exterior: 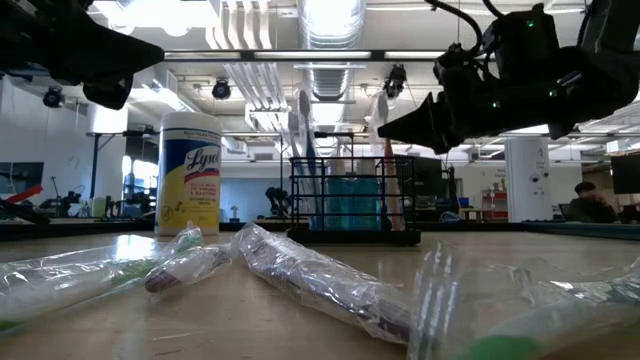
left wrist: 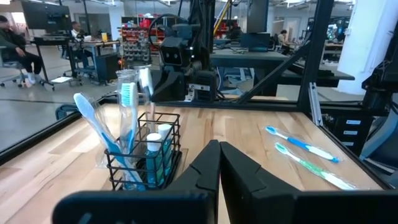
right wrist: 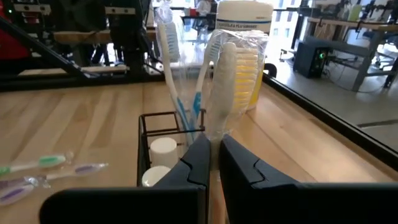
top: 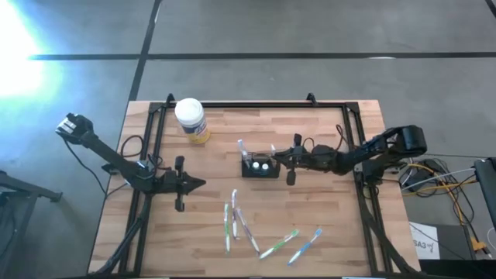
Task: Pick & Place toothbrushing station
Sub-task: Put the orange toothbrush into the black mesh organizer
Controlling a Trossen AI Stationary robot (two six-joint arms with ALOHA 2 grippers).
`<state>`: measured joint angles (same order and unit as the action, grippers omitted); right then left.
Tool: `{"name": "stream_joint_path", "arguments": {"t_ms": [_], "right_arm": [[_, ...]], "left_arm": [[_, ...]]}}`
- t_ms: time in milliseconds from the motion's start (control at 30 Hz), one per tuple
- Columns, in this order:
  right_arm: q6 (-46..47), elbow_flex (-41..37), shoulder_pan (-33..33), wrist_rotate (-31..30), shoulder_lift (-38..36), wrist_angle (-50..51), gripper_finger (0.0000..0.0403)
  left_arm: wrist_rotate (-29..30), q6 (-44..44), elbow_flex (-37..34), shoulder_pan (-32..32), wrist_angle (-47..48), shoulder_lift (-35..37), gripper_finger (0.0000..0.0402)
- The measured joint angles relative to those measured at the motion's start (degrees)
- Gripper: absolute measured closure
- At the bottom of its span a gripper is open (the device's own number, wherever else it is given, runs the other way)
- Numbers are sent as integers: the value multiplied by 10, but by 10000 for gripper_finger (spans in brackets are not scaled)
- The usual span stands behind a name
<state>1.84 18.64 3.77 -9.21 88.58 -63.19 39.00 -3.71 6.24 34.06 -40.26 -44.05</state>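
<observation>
toothbrushing station (top: 260, 167) mid-table; jar (top: 191, 119) behind it to the left; loose toothbrushes (top: 246, 226) in front; right gripper (top: 273, 156) just beside its right.

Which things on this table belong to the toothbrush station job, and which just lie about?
Job: black wire holder with brushes in it; wrapped toothbrushes lying loose; right gripper shut beside the holder.
Lying about: wipes jar; left gripper, shut, waiting.

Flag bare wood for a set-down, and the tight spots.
Free: right of the wipes jar along the far rail, and the near-left corner. Crowded: wrapped toothbrushes near centre, and the black holder with the right tool beside it.
</observation>
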Motion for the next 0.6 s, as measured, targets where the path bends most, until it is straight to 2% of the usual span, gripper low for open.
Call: {"name": "stream_joint_path", "arguments": {"t_ms": [267,600], "right_arm": [[16,1,0,0,19,-22,380],[33,0,0,1,-33,31,284]], "left_arm": [[-4,-34,0,0,0,0,383],[-6,-32,0,0,2,0,381]]}}
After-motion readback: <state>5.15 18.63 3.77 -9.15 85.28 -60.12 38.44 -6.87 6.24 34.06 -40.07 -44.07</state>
